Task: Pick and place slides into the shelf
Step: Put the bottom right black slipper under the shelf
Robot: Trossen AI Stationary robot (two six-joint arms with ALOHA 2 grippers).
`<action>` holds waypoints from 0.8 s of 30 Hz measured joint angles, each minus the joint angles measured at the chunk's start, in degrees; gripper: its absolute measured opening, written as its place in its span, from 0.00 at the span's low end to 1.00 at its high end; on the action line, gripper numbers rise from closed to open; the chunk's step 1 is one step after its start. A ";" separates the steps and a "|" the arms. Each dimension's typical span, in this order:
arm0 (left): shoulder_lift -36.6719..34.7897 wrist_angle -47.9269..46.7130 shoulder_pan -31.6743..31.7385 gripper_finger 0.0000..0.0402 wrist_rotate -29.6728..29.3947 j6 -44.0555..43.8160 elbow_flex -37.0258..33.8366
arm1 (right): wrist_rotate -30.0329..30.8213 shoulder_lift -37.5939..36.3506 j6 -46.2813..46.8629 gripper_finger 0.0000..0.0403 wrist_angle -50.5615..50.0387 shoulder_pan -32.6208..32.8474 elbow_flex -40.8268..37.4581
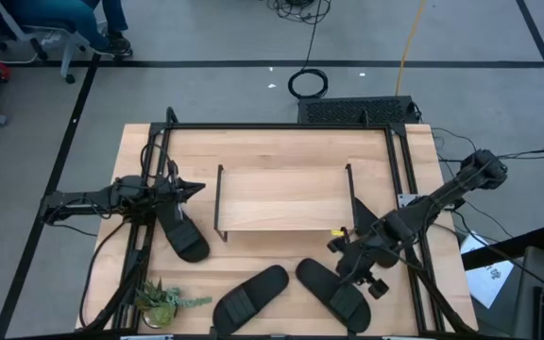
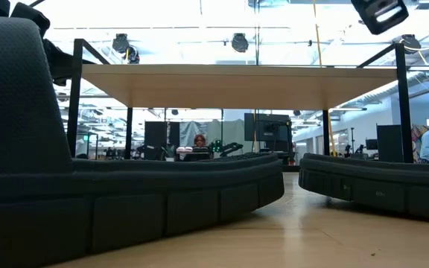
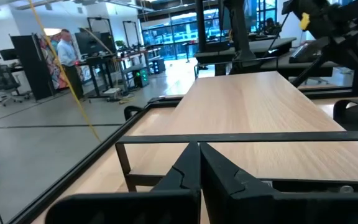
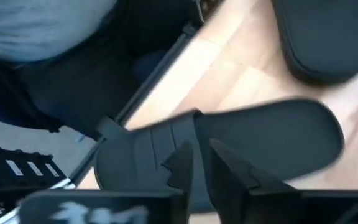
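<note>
Right claw [image 1: 355, 267] hovering over a slide [image 1: 333, 292], lower right of the frame

Its fingers look barely parted, gripping nothing, probably lining up. Left claw [image 1: 195, 188] is clenched by the empty shelf [image 1: 283, 196].

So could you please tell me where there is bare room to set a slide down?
The shelf top is bare, and so is the table strip behind it. The front edge is crowded: a potted plant, the middle slide and the right slide under the right gripper. The left gripper is above the left slide.
</note>
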 joint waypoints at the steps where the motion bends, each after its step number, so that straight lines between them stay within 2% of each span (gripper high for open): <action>1: 0.01 -0.01 -0.01 0.00 0.00 -0.01 0.00 | -0.38 0.34 -0.81 0.15 0.65 -0.21 0.04; 4: 0.00 -0.51 0.00 0.00 0.00 -0.03 0.00 | -0.66 1.78 -3.46 0.26 1.57 -0.23 0.04; 8: 0.02 -2.03 -0.01 0.00 -0.02 -0.09 0.00 | 3.16 3.40 -6.26 0.39 1.30 0.23 0.04; 11: 0.02 -2.95 -0.01 0.00 -0.07 -0.16 0.00 | 3.85 5.09 -7.32 0.45 1.39 0.31 0.04; 20: 0.02 -3.15 -0.01 0.00 -0.11 -0.16 0.00 | 3.81 8.78 -12.79 0.43 1.32 3.29 0.04; 24: 0.00 -3.13 -0.01 0.00 -0.11 -0.14 0.00 | 3.88 9.14 -10.81 0.42 -2.43 2.48 1.28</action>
